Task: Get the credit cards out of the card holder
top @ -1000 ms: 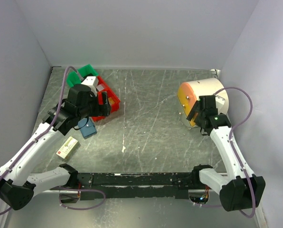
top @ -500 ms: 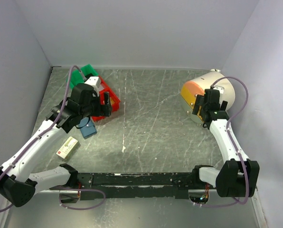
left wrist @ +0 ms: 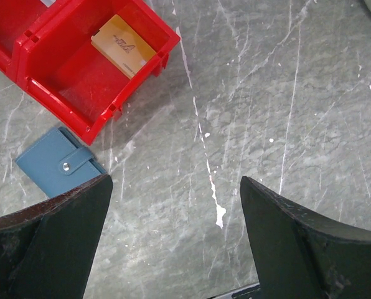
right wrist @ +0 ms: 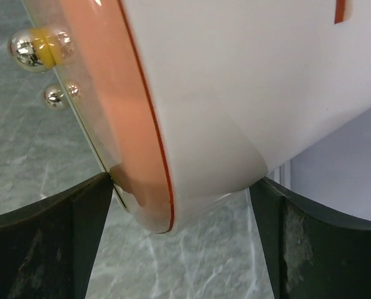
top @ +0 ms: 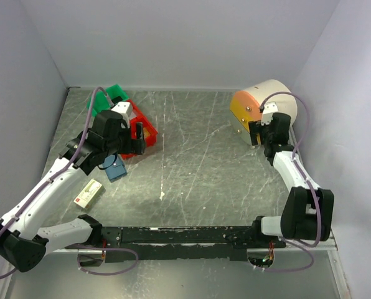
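Having moved rearward since before — right tool and white drum together.

- you are at a robot test cell, a lab bench rig rather than a home or a shop.
- plain pale walls box in your tabletop on three sides.
- your left arm and right arm rise from a black rail along the near edge, with purple cables looping off them.
- the grey stone-pattern top is scratched and scuffed white.
- a red plastic parts bin and a green one sit far left.
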`<state>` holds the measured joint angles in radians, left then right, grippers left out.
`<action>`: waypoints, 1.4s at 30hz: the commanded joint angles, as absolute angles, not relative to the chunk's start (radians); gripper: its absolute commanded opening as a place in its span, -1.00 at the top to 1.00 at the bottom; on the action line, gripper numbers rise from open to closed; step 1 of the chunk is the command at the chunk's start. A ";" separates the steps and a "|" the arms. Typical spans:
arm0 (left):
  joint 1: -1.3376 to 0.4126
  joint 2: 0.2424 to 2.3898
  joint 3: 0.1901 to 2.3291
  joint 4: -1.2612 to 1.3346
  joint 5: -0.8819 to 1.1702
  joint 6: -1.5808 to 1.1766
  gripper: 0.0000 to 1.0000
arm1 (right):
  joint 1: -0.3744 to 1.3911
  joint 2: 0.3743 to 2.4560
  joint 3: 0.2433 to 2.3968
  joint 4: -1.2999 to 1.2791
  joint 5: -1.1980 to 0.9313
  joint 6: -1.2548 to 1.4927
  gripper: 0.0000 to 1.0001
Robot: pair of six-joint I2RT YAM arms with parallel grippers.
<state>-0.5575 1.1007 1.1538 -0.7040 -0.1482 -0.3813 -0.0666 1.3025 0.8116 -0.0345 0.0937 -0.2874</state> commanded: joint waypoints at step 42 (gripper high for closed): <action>-0.426 1.358 1.170 -0.670 -0.092 -0.403 -0.91 | -0.177 0.910 0.847 0.032 -0.185 0.513 -0.80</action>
